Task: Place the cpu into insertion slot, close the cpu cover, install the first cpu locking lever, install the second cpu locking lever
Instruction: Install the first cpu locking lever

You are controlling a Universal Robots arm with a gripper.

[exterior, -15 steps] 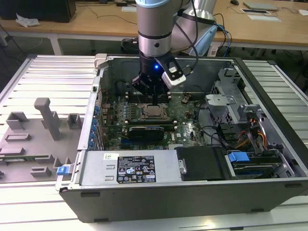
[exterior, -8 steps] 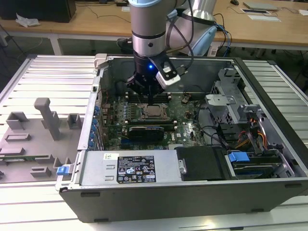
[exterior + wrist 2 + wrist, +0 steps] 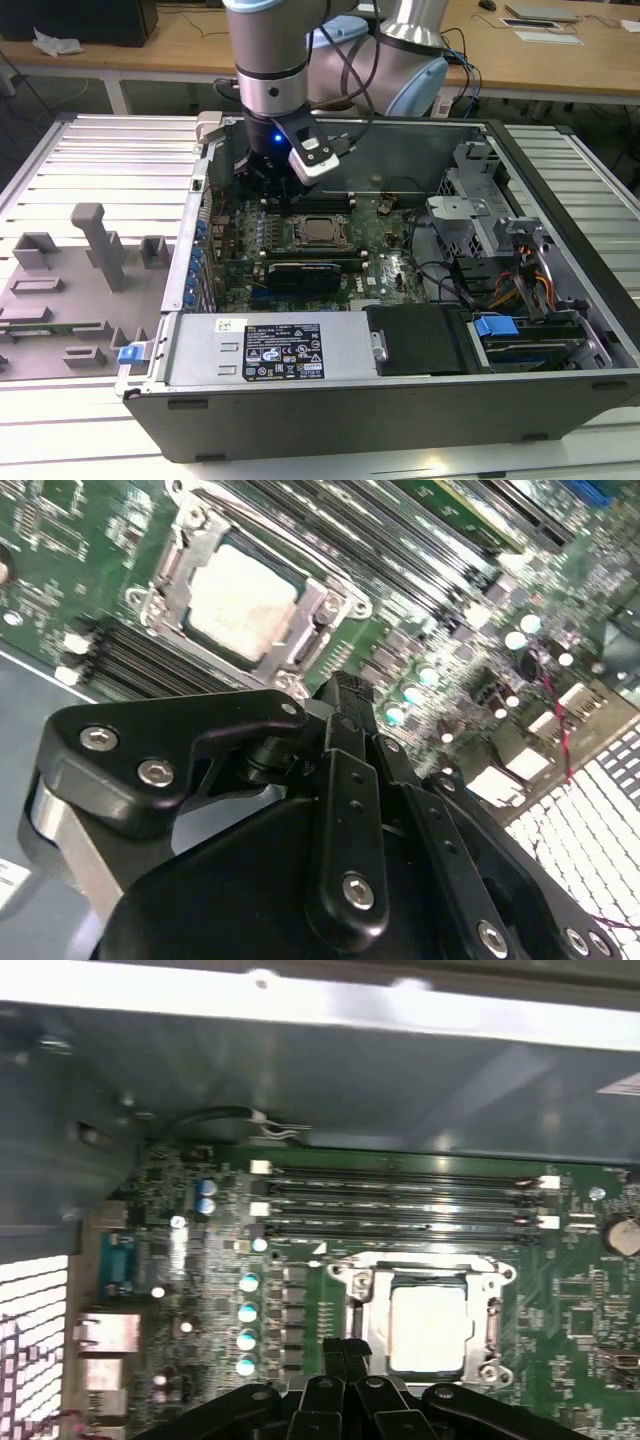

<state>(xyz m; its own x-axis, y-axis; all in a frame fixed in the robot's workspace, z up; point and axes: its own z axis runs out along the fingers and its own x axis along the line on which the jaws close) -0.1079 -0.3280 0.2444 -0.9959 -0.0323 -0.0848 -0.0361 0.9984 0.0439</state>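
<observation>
The black pincer [image 3: 345, 1348], closed and empty, hangs beside the dull silver square cpu [image 3: 428, 1328].

The case [image 3: 400, 425] lies open on top, so I have a straight drop onto the board. My gripper [image 3: 288, 200], fingers together, hangs low just beside the cpu cover [image 3: 370, 1300], and the space right over the cpu [image 3: 428, 1328] is free. The memory slots [image 3: 400, 1203] fill the strip between the cover and the far wall [image 3: 300, 1070], which closes that side. The black expansion card [image 3: 305, 270] stands near the cover's other side. The drive cage [image 3: 468, 215] and loose cables [image 3: 445, 280] crowd the exterior view's right.
</observation>
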